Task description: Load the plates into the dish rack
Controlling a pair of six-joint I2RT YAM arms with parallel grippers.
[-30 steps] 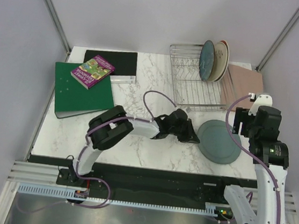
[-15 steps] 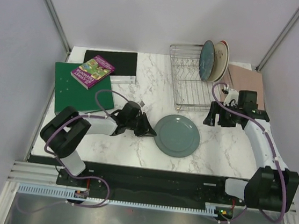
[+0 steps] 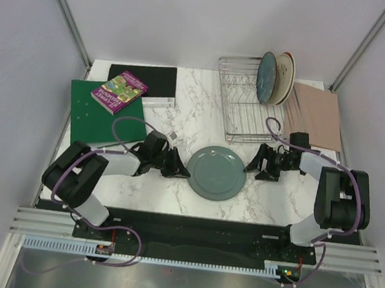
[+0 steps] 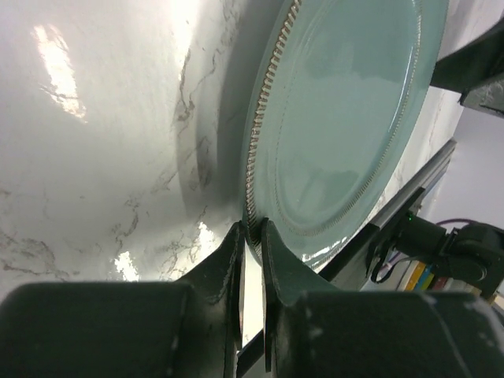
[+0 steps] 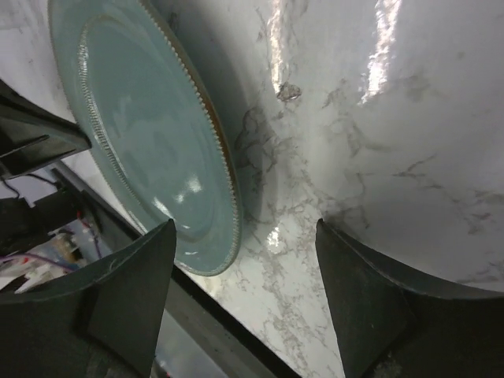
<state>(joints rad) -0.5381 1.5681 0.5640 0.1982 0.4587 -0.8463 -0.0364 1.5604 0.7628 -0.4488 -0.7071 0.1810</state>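
Note:
The plain grey-green plate (image 3: 216,172) lies flat on the marble table, in the middle near the front. My left gripper (image 3: 184,171) is low at its left rim and shut on the rim; the left wrist view shows the beaded rim (image 4: 253,157) pinched between the fingertips (image 4: 252,228). My right gripper (image 3: 251,169) is open and empty just right of the plate, whose edge (image 5: 142,134) lies near the left finger (image 5: 126,291). The dish rack (image 3: 240,118) at the back right holds the teal-blue plate (image 3: 266,77) and the cream-and-pink plate (image 3: 282,76) upright. I cannot make out the red plate.
A green binder (image 3: 101,123) with a purple book (image 3: 119,92) on it lies at the left. A black mat (image 3: 143,77) is behind it. A pinkish-brown board (image 3: 315,116) lies right of the rack. The table's front edge is close to the plate.
The left gripper has dragged the grey-green plate from the right side leftward to the middle. The right arm has swung down and in, low to the table beside the plate's right edge.

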